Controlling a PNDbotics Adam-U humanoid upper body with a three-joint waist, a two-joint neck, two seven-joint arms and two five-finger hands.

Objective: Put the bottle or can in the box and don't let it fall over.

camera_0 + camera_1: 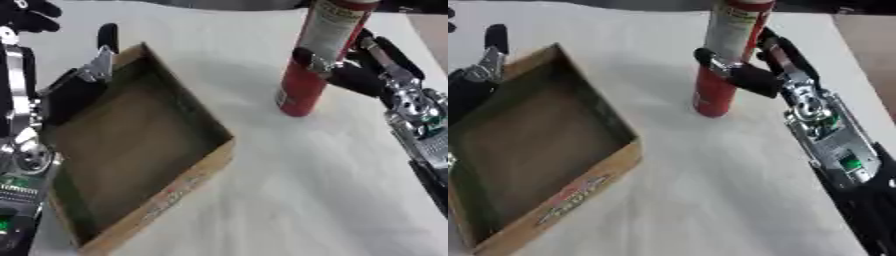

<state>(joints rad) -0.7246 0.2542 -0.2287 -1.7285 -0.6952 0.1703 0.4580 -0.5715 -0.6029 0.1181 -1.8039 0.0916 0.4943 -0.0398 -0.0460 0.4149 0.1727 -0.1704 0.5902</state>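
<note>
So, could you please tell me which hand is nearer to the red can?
Right. The right hand is curled round the red can; the left hand rests at the box's far corner.

Can [317,55]: red, white label. Box [166,195]: tan cardboard, red print. Table [289,190]: white. Right hand [750,75]: black, silver.

Test bench: bare white table [289,190].

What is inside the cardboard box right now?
The cardboard box shows only its bare brown floor; nothing lies in it. The red can stands outside on the table, with the right hand curled round it. No part of the floor is covered.
</note>
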